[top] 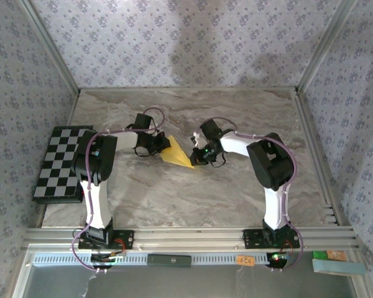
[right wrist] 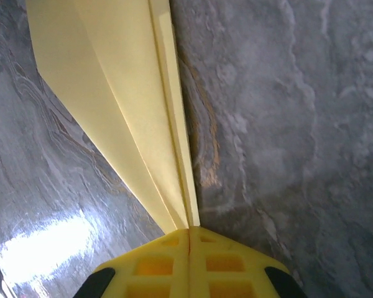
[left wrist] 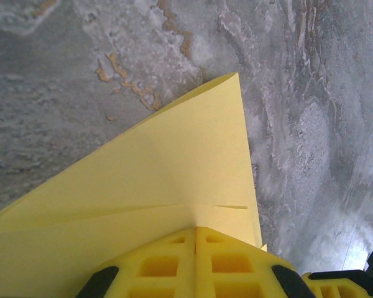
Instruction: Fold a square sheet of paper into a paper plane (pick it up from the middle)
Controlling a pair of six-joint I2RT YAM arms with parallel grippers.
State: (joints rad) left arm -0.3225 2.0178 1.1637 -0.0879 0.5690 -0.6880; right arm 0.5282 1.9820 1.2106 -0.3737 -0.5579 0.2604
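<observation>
Plane (top: 176, 155) sits mid bench (top: 174, 198), pinched at the wide end. Left jaws clenched on the wide tail, right jaws shut and pressing along the nose (layers stacked there). Late step, probably setting the centre crease. Next move calls for one side letting go without skewing the folds.

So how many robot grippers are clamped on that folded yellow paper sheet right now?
1. The left gripper is shut on the wide end of the folded yellow paper; the right gripper is shut and only pressing on its narrow pointed end.
</observation>
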